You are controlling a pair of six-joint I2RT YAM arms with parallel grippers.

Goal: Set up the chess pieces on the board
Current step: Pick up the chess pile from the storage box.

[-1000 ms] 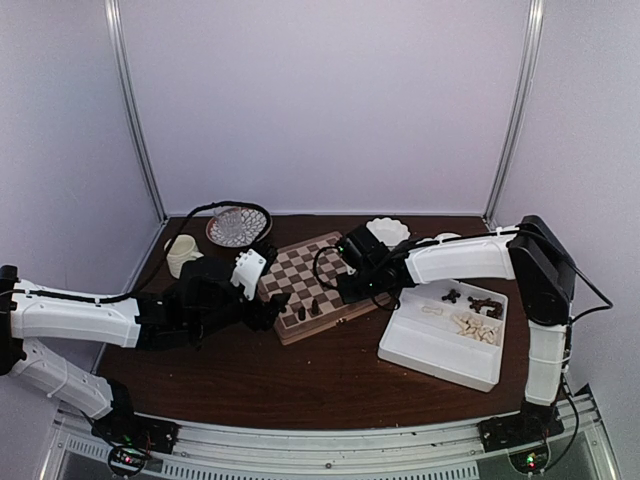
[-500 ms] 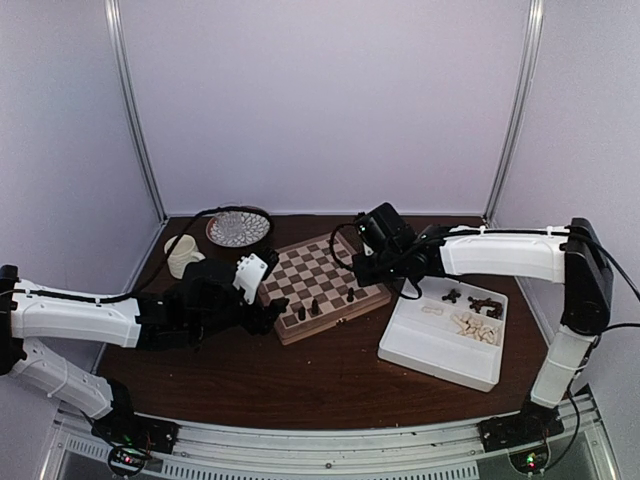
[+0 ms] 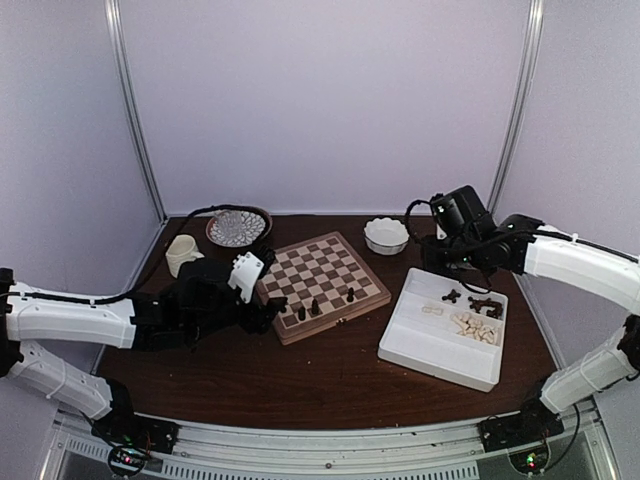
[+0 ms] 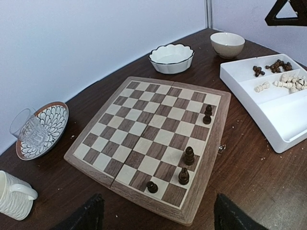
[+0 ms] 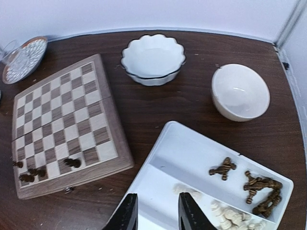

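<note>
Fetching step: right pincer, part-open and empty, over tray of loose chess pieces; four dark pieces stand on board, left pincer wide open at its edge; next needs descent onto one piece.

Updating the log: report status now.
Left hand open, empty, by board. Right hand open near tray. Four dark pieces on board; others in tray. Nothing blocking.

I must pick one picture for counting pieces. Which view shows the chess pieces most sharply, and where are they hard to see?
Left wrist view: sharpest, the four dark pieces stand clear on the chessboard. Top external view: soft, the same pieces are small specks. Right wrist view: sharp, but the cream pieces blend into the white tray.
</note>
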